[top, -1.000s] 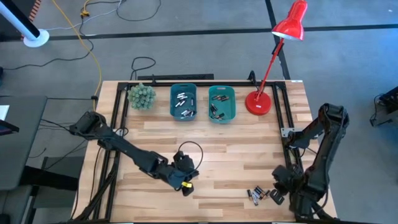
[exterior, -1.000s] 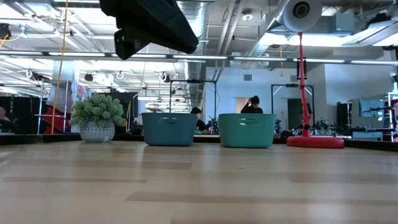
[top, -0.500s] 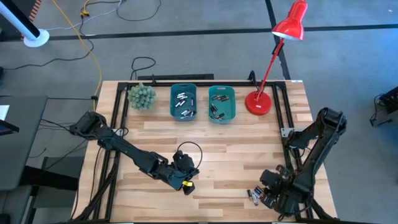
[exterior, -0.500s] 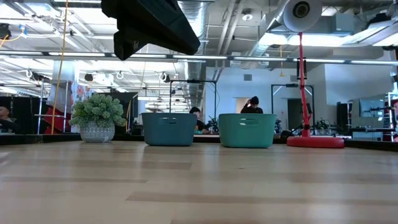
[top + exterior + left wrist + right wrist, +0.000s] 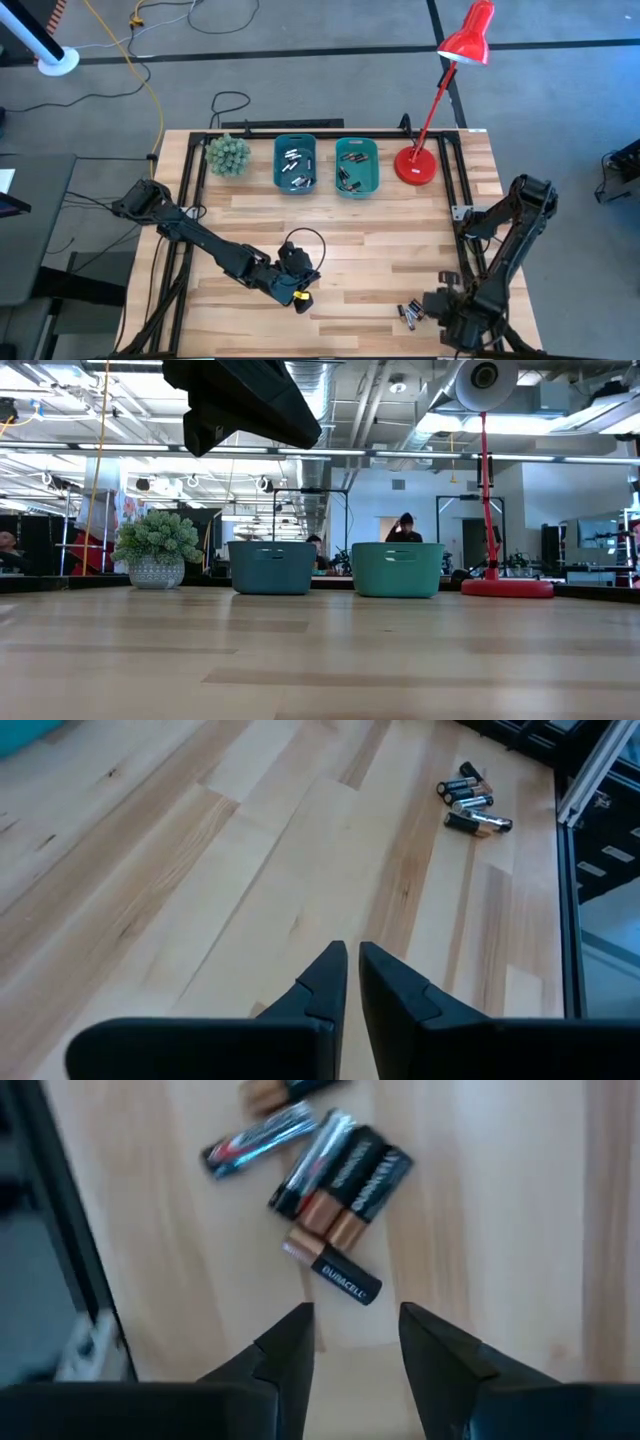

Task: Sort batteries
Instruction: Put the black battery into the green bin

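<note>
"DURACELL" reads in white on the black-and-copper battery (image 5: 344, 1281) lying nearest the right end effector (image 5: 355, 1342); lettering on neighbouring batteries (image 5: 345, 1172) is too blurred.

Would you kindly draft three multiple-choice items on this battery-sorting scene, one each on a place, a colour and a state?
1. Where on the table do the loose batteries lie?
A. beside the plant
B. near the front edge, by the right arm
C. under the lamp

2. What colour is the desk lamp?
A. red
B. white
C. teal

3. How does the right pincer stand?
A. shut on a battery
B. open, empty, just short of the pile
C. inside a bin

Answers:
1 B: the high view shows the pile at the front right, next to the right arm.
2 A: its shade and base are red in the high view.
3 B: the right wrist view shows the fingers apart with nothing between them and the batteries just ahead.

The left pincer waits over bare wood, fingers nearly together.
</note>
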You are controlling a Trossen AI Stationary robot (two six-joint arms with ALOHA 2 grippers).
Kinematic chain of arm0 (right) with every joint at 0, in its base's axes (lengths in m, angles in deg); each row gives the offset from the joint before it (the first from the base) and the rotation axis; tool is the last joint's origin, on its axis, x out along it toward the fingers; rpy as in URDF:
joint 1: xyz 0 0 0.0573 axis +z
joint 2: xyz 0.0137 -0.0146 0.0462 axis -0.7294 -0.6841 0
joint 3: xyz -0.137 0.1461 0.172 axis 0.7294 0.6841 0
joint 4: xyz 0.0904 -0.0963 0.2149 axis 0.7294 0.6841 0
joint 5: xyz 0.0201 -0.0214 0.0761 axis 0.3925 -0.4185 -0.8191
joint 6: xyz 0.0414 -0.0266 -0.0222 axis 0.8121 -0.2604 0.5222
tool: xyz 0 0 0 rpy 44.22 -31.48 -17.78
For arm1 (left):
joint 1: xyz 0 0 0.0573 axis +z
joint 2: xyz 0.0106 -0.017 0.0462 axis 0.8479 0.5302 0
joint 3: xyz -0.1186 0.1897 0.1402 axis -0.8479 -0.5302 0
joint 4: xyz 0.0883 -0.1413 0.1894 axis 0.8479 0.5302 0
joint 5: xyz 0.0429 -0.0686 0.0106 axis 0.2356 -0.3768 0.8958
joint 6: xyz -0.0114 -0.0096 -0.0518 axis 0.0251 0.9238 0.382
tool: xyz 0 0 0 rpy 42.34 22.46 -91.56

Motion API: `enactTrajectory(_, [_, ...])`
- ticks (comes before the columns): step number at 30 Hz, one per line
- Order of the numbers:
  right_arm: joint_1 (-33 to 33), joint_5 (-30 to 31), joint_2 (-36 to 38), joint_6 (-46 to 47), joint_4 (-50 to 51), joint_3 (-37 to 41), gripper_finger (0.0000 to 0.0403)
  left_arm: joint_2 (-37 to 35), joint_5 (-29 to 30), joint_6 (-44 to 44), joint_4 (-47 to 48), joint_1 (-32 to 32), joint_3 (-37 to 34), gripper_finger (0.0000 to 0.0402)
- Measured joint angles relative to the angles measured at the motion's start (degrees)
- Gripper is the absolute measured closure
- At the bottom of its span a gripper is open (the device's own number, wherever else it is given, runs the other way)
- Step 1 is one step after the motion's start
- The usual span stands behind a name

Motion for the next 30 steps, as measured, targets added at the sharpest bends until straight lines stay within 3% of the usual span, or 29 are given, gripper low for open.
enactTrajectory(8, [-2.57,-6.24,0.00,-20.98,-0.68,-0.01,0.0261,0.02,0.00,0.21,0.02,0.92,0.00,0.0375])
enactTrajectory(19, [-7.75,-8.19,-3.42,-35.54,-1.28,-0.02,0.0270,0.02,-0.02,0.28,0.00,1.01,0.00,0.0375])
enactTrajectory(30, [-7.68,-11.43,-5.69,-37.33,-0.94,-0.02,0.0269,0.04,-0.02,0.33,0.03,0.99,0.02,0.0375])
